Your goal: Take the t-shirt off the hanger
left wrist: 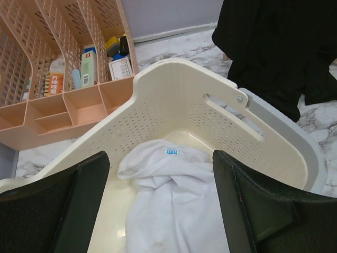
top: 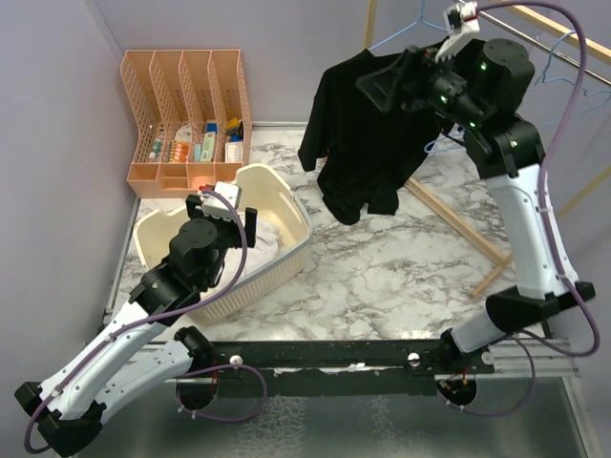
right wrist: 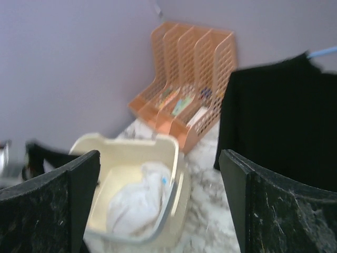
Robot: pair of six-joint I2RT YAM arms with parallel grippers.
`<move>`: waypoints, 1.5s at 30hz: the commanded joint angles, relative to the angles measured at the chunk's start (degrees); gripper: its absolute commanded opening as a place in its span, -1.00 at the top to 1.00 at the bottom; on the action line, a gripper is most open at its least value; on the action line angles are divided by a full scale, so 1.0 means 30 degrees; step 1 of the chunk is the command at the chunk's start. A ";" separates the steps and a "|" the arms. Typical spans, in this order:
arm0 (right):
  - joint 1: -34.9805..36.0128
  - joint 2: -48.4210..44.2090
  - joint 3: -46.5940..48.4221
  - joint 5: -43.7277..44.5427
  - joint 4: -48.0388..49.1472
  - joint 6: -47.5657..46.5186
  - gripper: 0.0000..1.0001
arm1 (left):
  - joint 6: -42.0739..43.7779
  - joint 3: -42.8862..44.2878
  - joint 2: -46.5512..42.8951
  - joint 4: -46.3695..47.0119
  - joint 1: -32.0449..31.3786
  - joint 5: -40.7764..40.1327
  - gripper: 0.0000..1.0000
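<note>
T-shirt (top: 358, 143) removal has, by my reading, not begun in any lasting way: the black garment hangs from the blue hanger (top: 393, 36), draped over both of its shoulders, so all of the work is left. The right gripper (top: 391, 76) is raised high at the far right, level with the shirt's shoulder line, its jaws spread wide and holding nothing. In the right wrist view the dark cloth sits off to the right of the gap, partly behind the right finger and not between the two, so the gripper is just beside the shirt and not around it; I cannot tell whether a finger touches the fabric. The hanger hooks up toward the wooden rail (top: 544, 24) above. The left gripper (top: 229, 212) hovers low on the other side, well apart from the shirt, over the cream basket (top: 286, 205), jaws also parted and empty, with a crumpled white garment (left wrist: 168, 200) lying in the basket beneath it. An orange organiser (top: 181, 86) stands behind the basket on the marble table (top: 382, 277).
</note>
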 commanded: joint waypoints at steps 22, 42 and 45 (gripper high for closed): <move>0.3730 0.9409 0.7151 2.3546 0.1322 0.4172 -0.99 | -0.0760 -0.2415 -0.1790 0.2525 0.0063 0.1764 -0.63; 0.3701 1.0447 0.7249 2.5592 0.1578 0.2764 -0.99 | -0.0694 -0.2525 -0.1831 0.2302 0.0092 0.2272 -0.63; 0.3672 0.9815 0.6523 2.6134 0.1337 0.2650 -0.99 | -0.0712 -0.2498 -0.1788 0.2245 0.0106 0.2402 -0.63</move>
